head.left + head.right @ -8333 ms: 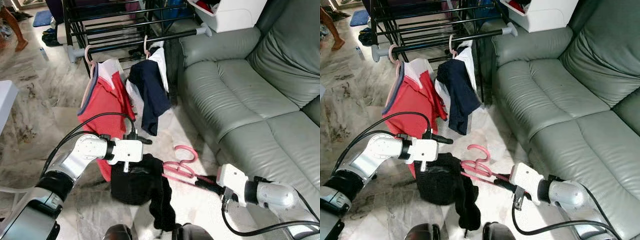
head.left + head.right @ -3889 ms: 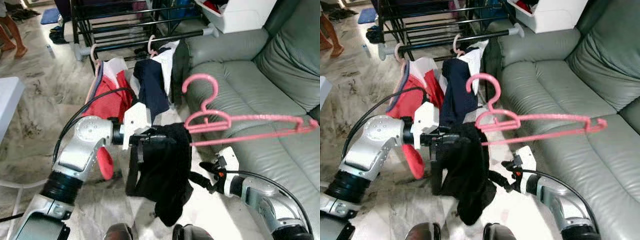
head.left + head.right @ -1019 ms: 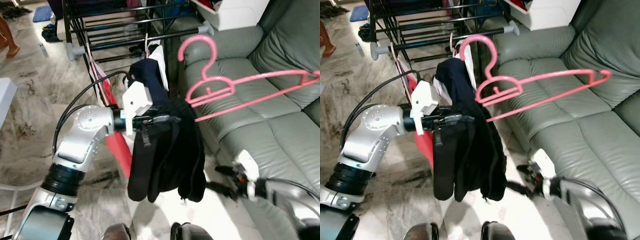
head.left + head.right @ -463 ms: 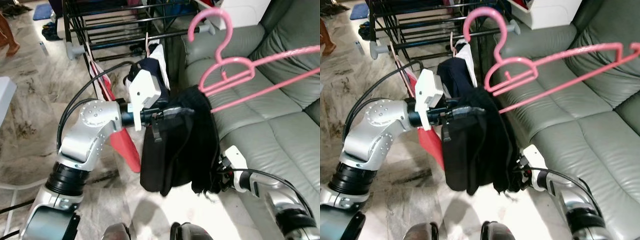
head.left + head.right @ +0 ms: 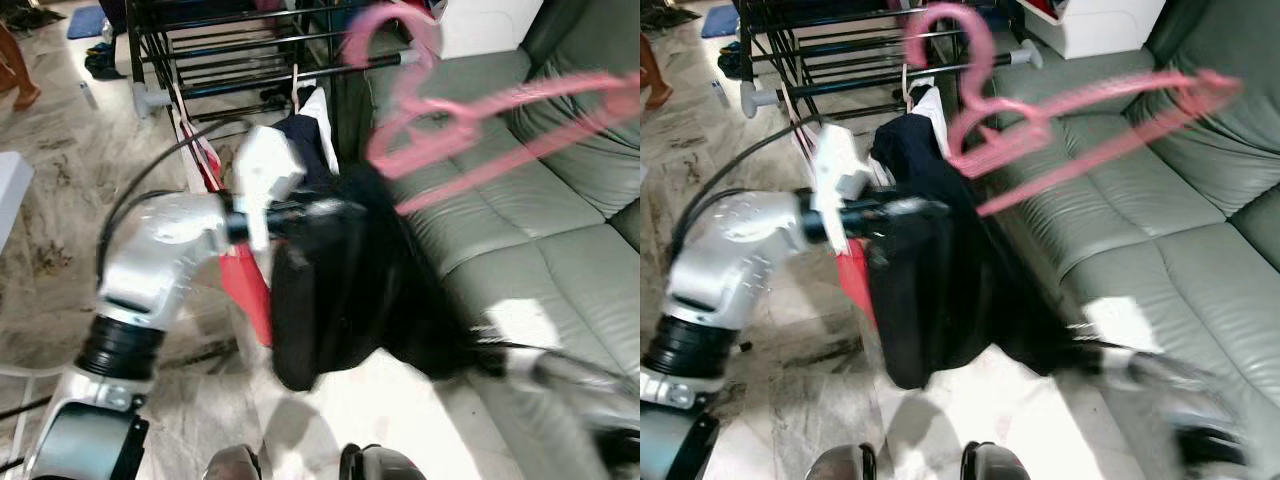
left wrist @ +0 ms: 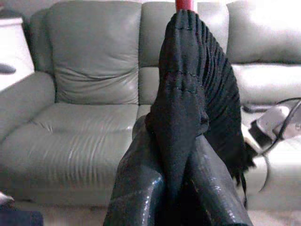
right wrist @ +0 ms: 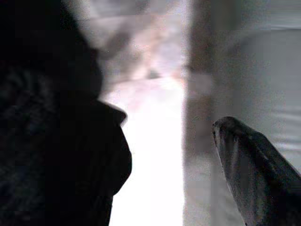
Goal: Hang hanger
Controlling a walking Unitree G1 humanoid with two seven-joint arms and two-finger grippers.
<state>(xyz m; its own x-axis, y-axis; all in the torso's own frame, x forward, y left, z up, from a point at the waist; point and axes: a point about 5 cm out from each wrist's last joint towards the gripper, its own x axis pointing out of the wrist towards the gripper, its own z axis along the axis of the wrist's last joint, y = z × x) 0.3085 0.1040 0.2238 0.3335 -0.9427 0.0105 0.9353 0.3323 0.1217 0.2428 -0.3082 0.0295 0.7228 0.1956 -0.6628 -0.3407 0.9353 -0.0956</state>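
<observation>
A: In front of the grey sofa (image 5: 560, 200), what do the head views give?
B: Blur, mostly. The left gripper (image 5: 300, 212) is raised at mid-frame, with a black garment (image 5: 345, 290) hanging from it. The pink hanger (image 5: 470, 120) rises out of the garment, its hook near the dark drying rack (image 5: 240, 50), where a navy garment (image 5: 315, 150) and a red one (image 5: 245, 285) hang.
A: And the left wrist view?
B: Both fingers (image 6: 136, 188) are clamped on the black garment (image 6: 188, 94), the sofa (image 6: 70, 117) behind.
A: The right wrist view?
B: One finger (image 7: 256, 169) stands well apart from the dark cloth (image 7: 51, 141). The right gripper (image 7: 181, 165) is spread and holds nothing.
</observation>
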